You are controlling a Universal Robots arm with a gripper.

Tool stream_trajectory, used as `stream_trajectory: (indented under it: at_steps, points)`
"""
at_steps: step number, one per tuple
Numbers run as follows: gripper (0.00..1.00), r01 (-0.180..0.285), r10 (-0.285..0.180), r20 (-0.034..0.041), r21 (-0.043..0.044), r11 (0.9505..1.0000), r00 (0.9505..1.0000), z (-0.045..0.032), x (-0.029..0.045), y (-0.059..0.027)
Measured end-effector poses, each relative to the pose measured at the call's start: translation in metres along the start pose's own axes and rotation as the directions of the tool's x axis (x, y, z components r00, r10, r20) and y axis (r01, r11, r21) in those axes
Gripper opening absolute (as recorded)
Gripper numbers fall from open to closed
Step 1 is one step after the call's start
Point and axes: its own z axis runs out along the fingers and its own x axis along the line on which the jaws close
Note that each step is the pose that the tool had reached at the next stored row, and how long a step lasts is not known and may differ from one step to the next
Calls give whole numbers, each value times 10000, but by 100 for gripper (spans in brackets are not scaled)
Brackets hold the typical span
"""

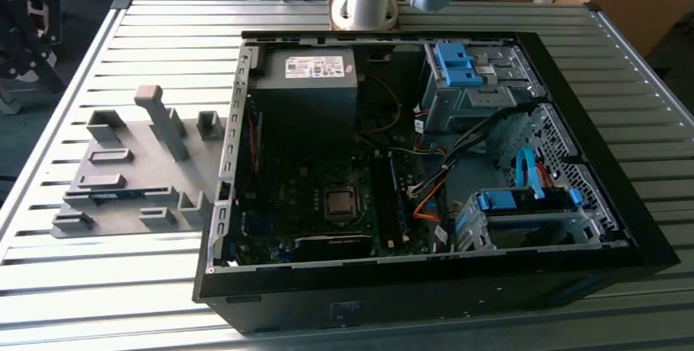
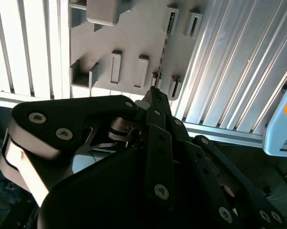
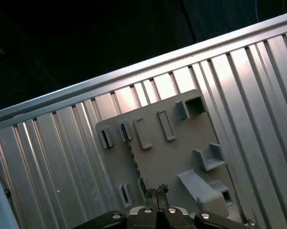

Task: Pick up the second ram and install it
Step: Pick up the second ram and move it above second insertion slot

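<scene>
gripper (image 2: 155, 93) up close in the second wrist view, fingers pressed together with nothing between them, hanging high over the grey fixture tray (image 1: 152, 168). second ram (image 1: 114, 197) stands on edge in a slot of that tray, on the exterior view's left, well apart from the open PC case (image 1: 434, 294). ram untouched, not installed. tray and case both sit on the slatted metal table (image 1: 162, 34). stick looks light, stiff and thin, probably fragile: I'd pinch the flat faces near mid-length at the top edge, stay off the contact edge, no bending
</scene>
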Motion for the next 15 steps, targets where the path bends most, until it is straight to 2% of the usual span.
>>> stream_trajectory:
  at_steps: [7, 15]
  points:
    - [11, 862, -862, -24, -11, 9963, 9963, 4, 2, -1]
    - [11, 1675, -1675, -25, 13, 9859, 9859, 8, 7, -3]
